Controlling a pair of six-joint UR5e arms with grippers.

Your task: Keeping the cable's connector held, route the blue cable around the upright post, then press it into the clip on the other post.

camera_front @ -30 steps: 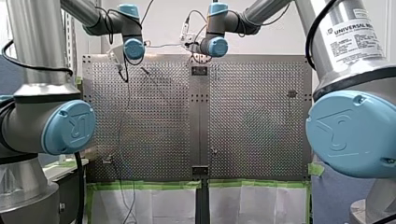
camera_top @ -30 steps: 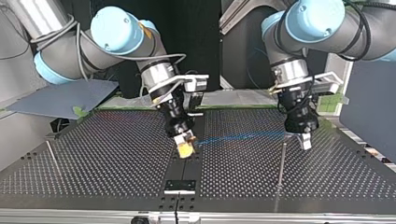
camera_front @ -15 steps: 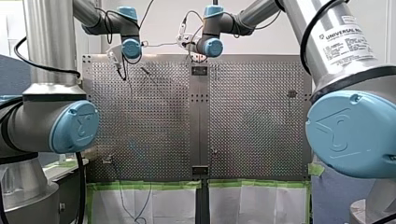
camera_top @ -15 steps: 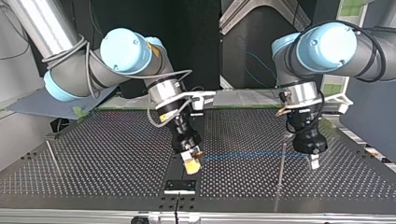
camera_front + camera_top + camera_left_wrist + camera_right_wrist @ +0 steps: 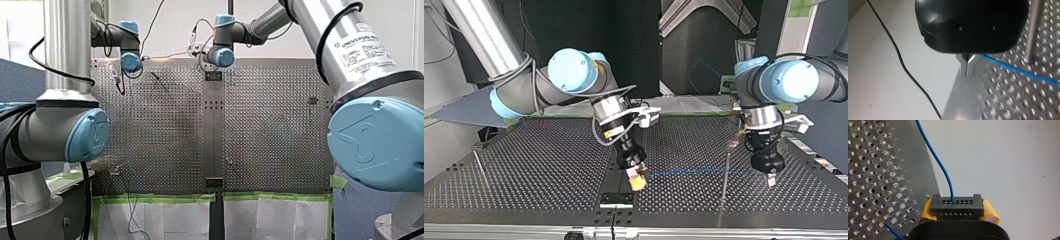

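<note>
In the right wrist view my right gripper's yellow pads (image 5: 990, 213) are shut on a black connector (image 5: 957, 205), and the blue cable (image 5: 935, 157) leaves its top. In the top view the blue cable (image 5: 694, 172) stretches low over the perforated table from my right gripper (image 5: 638, 184) to my left gripper (image 5: 771, 180). It crosses a thin upright post (image 5: 725, 187) on the way. In the left wrist view my left gripper (image 5: 967, 71) has its metal fingers shut, with the blue cable (image 5: 1023, 72) running out from them past the post (image 5: 1034, 30).
Another thin post (image 5: 480, 169) stands at the top view's left. A small black plate (image 5: 617, 199) sits at the table's near edge in that view. A thin black wire (image 5: 905, 67) hangs beside my left gripper.
In the top view both grippers have come toward the table's near edge and shifted right, taking the cable along. My left gripper now sits right of the post, with the cable across it.
</note>
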